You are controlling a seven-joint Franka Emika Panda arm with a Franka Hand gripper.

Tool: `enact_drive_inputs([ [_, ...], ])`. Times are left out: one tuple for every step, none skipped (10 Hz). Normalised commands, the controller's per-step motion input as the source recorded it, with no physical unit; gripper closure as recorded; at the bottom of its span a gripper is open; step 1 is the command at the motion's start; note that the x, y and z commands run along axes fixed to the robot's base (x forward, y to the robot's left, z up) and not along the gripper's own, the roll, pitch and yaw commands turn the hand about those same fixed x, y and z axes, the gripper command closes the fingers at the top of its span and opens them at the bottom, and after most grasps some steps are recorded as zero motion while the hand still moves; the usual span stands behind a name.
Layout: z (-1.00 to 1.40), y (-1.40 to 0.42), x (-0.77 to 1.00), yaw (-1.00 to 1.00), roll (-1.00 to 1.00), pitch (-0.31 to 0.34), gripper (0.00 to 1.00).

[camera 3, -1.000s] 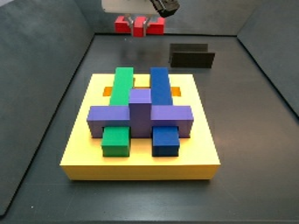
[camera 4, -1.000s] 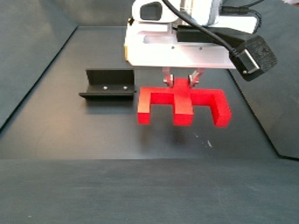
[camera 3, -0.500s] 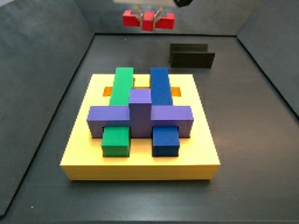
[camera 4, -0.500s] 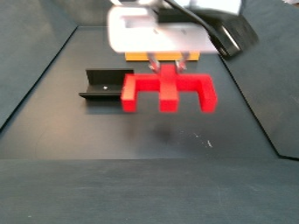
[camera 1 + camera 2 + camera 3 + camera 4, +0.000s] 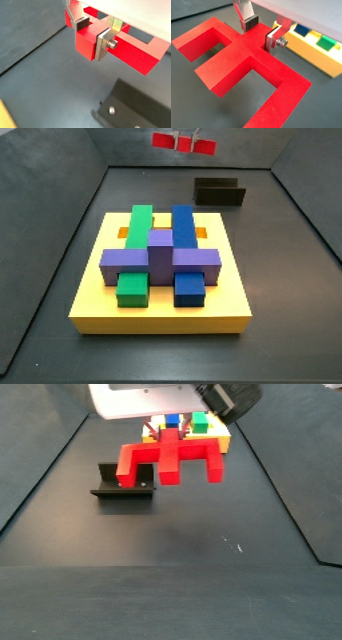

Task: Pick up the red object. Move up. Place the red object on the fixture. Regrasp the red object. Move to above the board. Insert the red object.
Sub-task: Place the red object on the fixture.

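My gripper is shut on the red object, and its silver fingers clamp the central stem where it meets the crossbar. In both side views the red object hangs high in the air, well off the floor. It hovers a little above and just beside the fixture, a small black bracket on the dark floor. The board is a thick yellow slab carrying green, blue and purple blocks. It lies apart from the red object, which shows at the top edge of that side view.
Dark grey walls close in the floor on both sides. The fixture stands between the board and the back wall. A wrist view shows the fixture close below the red object, and another shows the board's edge behind the fingers.
The gripper has risen with the red object still held, lifting it higher in the air. It has also shifted sideways towards the fixture.
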Motion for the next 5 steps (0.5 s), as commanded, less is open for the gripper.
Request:
enact_drive_inputs([
  [0.24, 0.00, 0.86, -0.03, -0.88, 0.049, 1.00],
  [0.27, -0.01, 0.84, 0.00, -0.80, 0.017, 1.00],
  [0.20, -0.09, 0.90, 0.00, -0.66, 0.069, 1.00],
  [0.17, -0.09, 0.91, 0.00, -0.64, 0.074, 1.00],
  [0.13, -0.10, 0.93, 0.00, -0.62, 0.074, 1.00],
])
